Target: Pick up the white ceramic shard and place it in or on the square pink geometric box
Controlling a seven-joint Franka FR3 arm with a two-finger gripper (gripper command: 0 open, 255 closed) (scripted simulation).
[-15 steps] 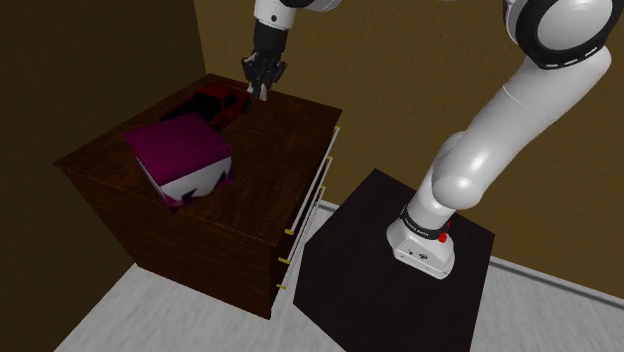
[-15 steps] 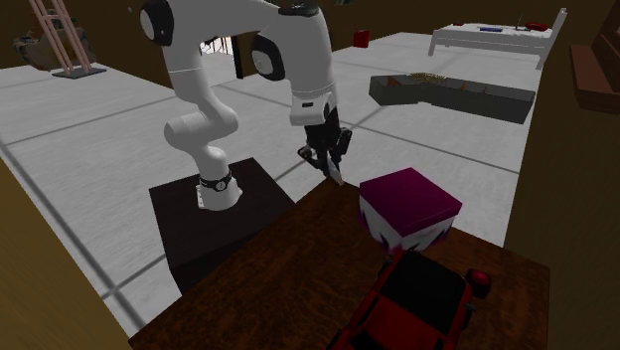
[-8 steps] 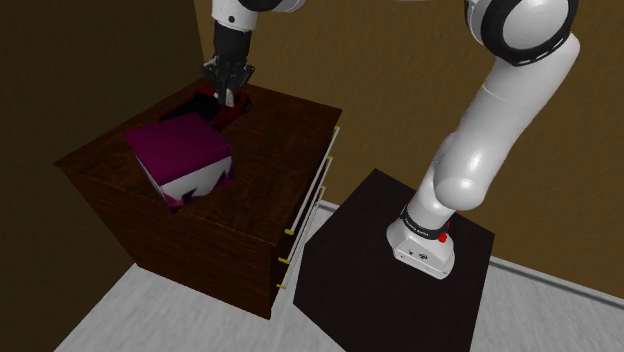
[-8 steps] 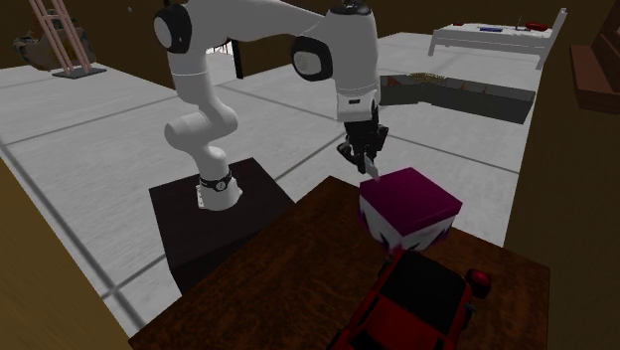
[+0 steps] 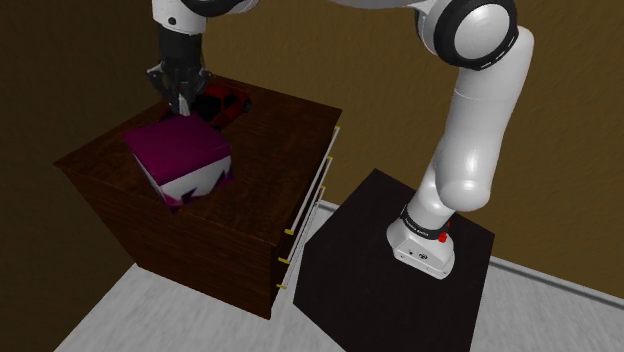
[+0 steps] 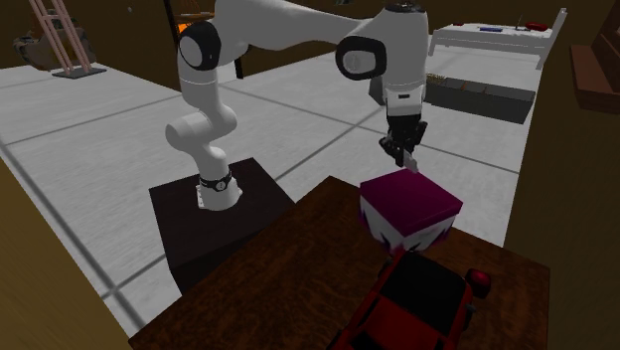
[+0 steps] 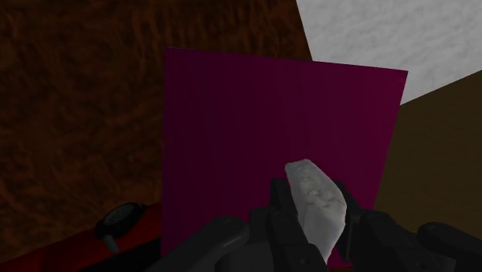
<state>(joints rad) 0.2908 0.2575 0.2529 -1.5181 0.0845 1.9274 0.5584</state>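
A grey-white shard (image 7: 315, 202) is clasped between my black fingers (image 7: 280, 202), its tip sticking out past them. The gripper (image 5: 183, 100) hangs just above the far edge of the magenta box (image 5: 178, 150), which stands on the dark wooden dresser (image 5: 270, 150). In the second exterior view the gripper (image 6: 406, 159) hovers over the box's (image 6: 409, 201) flat top, near its far edge. The wrist view looks down on that magenta top (image 7: 255, 131), straight beneath the shard.
A red toy car (image 5: 224, 103) sits on the dresser just behind the box, close to the gripper; it also appears in the second exterior view (image 6: 407, 303) and the wrist view (image 7: 123, 226). The black stand (image 5: 380, 270) is beside the dresser's drawers. Brown walls border the dresser.
The arm has swung toward the shoulder view's left, carrying the shard from beside the dresser's far edge, past the red car, to above the magenta box.
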